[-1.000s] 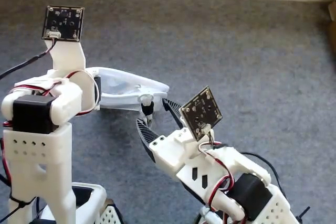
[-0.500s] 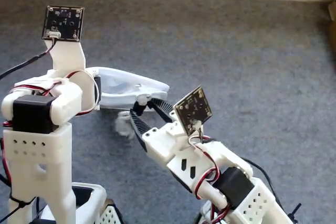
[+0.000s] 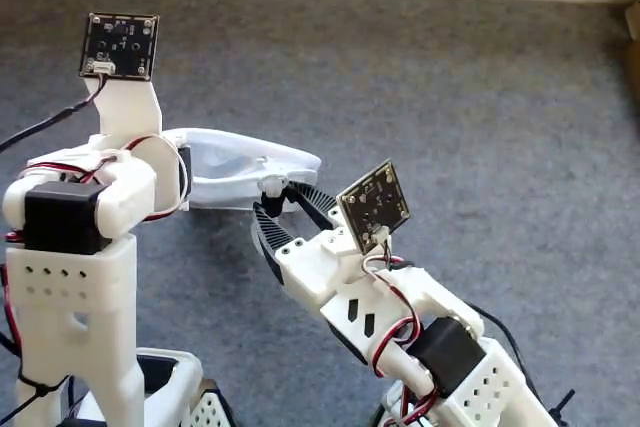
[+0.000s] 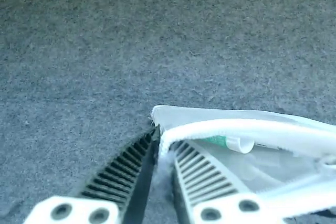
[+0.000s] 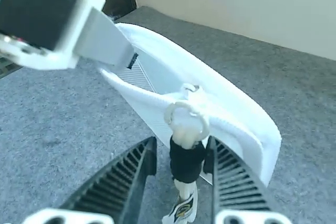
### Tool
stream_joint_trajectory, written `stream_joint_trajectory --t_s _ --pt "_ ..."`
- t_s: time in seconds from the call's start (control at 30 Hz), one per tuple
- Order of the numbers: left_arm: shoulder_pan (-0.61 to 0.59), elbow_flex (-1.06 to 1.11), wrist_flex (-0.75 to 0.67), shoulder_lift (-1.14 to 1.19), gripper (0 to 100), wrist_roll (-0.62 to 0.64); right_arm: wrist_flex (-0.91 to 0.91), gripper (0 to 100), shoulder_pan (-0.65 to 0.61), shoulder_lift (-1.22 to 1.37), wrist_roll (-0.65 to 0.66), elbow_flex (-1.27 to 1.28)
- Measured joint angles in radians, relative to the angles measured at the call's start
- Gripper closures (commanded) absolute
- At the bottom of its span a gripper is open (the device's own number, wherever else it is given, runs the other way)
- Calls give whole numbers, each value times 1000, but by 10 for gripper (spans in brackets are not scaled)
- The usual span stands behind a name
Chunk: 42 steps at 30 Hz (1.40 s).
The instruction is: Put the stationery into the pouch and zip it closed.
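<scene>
High view: white pouch (image 3: 235,169) over grey carpet (image 3: 480,97), one end pinched tight in the left gripper (image 4: 163,140). Right gripper (image 3: 275,199) is part open, its jaws either side of the zipper pull (image 5: 185,121).

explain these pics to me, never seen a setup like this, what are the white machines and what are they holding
These are two small robot arms working side by side on a grey surface. Each arm ends in a gripper, a two-fingered claw with ribbed fingers.

The high view comes from a fixed camera looking down over both arms. The other two pictures come from cameras mounted on each arm's wrist, so you look along that arm's own fingers.

The left gripper is shut on one end of a white pouch. The pouch's mouth is open, and a green and white item, probably some of the stationery, lies inside.

The right gripper is open, with one finger on either side of the zip pull, which has a ring and a black tag. The zip is not yet closed.
</scene>
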Motion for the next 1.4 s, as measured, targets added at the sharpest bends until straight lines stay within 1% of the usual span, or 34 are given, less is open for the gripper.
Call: stream_joint_trajectory --t_s 0.2,0.53,0.57,0.7,0.87,1.03,1.1,1.23,1.4 --pt "0 0 0 0 993 0 -146 860 0 0 -2 123" --pt "-2 0 0 0 993 0 -161 861 2 0 -2 140" --pt "-2 0 0 0 993 0 -161 872 2 0 -2 140" --pt "-2 0 0 0 993 0 -161 967 3 0 -2 140" --pt "-2 0 0 0 993 0 -161 985 9 0 6 140" --pt "-2 0 0 0 983 -2 -158 995 9 -69 97 146" --pt "-2 0 0 0 935 -2 -120 995 9 -126 129 146" --pt "-2 0 0 -2 805 -21 14 995 9 -219 196 146" --pt "-2 -2 -25 -6 786 -49 173 995 9 -245 245 124"
